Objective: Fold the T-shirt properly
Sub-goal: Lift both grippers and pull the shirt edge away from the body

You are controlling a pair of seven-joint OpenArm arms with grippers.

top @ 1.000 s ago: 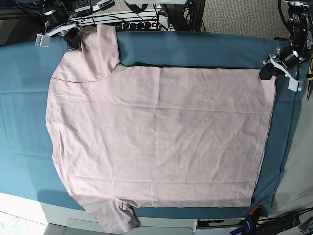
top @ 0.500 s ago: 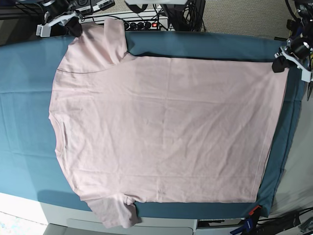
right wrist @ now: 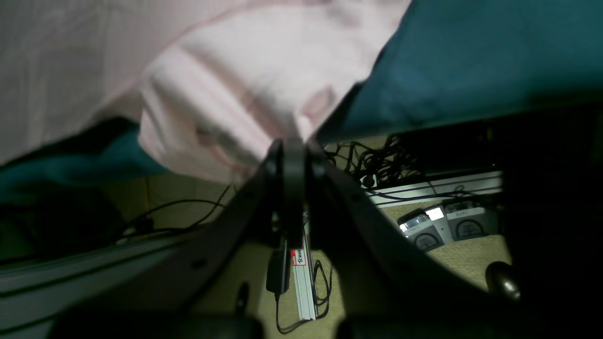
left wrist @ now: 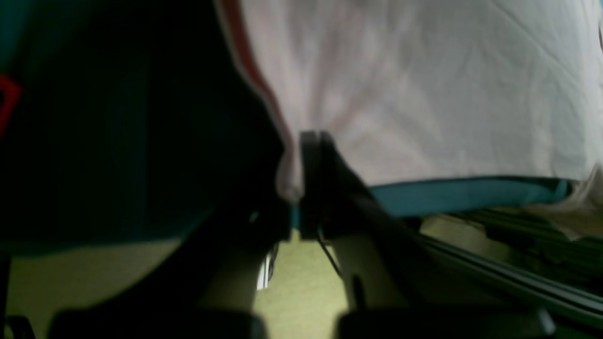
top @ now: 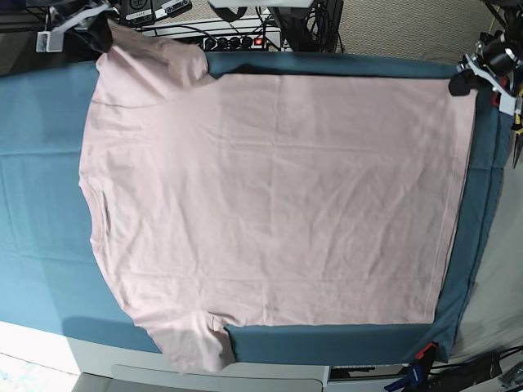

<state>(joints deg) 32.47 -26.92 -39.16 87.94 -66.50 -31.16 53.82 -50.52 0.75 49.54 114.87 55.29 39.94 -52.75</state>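
My left gripper [top: 464, 82] is clenched on the hem corner of the shirt [top: 270, 204], my right gripper [top: 96, 33] on a shoulder; the shirt's gripped side is lifted off the teal cloth [top: 41, 163]. Pulling further could drag it off the far edge, or slip a thin pinch.

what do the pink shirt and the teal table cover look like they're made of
T-shirt: looks like soft matte knit, probably cotton; fine creases run all over it, a stitched hem shows along its edge, and it bunches limply where the tools pinch its corners. Teal cloth: a matte woven-looking fabric, no sheen; it drapes over the table edge, though the exact fibre cannot be told.
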